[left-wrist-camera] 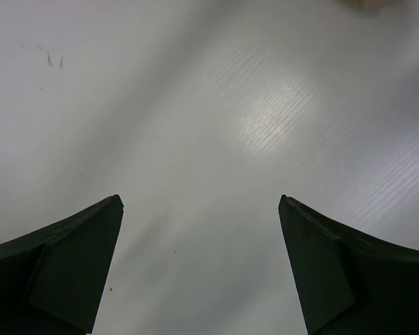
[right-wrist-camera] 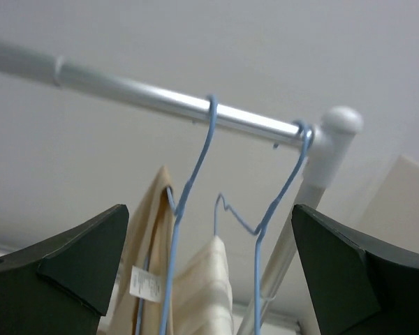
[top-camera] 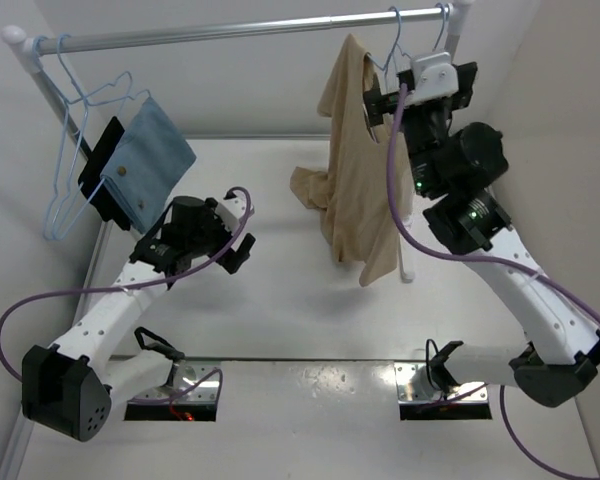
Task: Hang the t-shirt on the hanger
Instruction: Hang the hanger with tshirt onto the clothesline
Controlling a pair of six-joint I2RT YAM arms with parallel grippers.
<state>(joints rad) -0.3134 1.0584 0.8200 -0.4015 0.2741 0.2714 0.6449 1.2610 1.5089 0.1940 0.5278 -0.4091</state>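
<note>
Far right on the rail (top-camera: 230,32), the t-shirt (top-camera: 355,180) hangs bunched on the hanger (right-wrist-camera: 208,132), whose hook alone carries it. Right pincer (right-wrist-camera: 209,209) wide, empty, facing that hook; left pincer (left-wrist-camera: 200,199) wide, idle over the counter (top-camera: 280,300).

Left arm (top-camera: 120,310): white link shells with rows of small dark holes, black joint housings, and a blocky black joint unit (top-camera: 65,392) at lower left of the top view.
Right arm (top-camera: 525,285): same white shells and black joints, with two green indicator lights (top-camera: 420,186).
Purple cable (top-camera: 5,340): one loops along each arm.
White camera housing (top-camera: 432,72): on the right wrist.
Left pincer (left-wrist-camera: 200,202), right pincer (right-wrist-camera: 211,209): matte dark wedge-shaped fingers with bevelled inner faces.
</note>
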